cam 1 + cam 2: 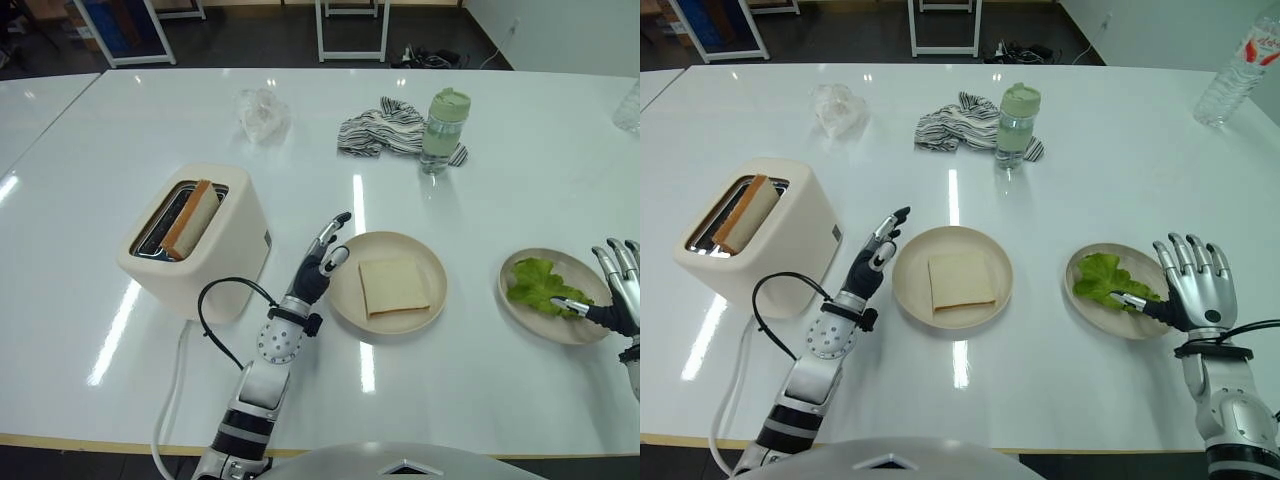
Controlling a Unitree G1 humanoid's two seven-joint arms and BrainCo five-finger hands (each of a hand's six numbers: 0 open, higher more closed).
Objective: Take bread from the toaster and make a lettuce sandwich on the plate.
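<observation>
A cream toaster [200,240] stands at the left with one bread slice [192,218] upright in its slot. A beige plate [388,282] in the middle carries a flat slice of bread [393,286]. My left hand [318,262] is open between the toaster and this plate, fingers pointing up toward the plate's rim, holding nothing. A second beige plate [1090,300] at the right holds a lettuce leaf [1112,280]. My right hand [1193,282] is open at that plate's right edge, its thumb tip above the lettuce.
A striped cloth [385,128] and a green-capped bottle [442,130] lie at the back centre. Crumpled clear plastic [263,112] sits behind the toaster. A clear water bottle [1237,72] stands at the far right. The toaster's white cord [205,330] runs near my left arm.
</observation>
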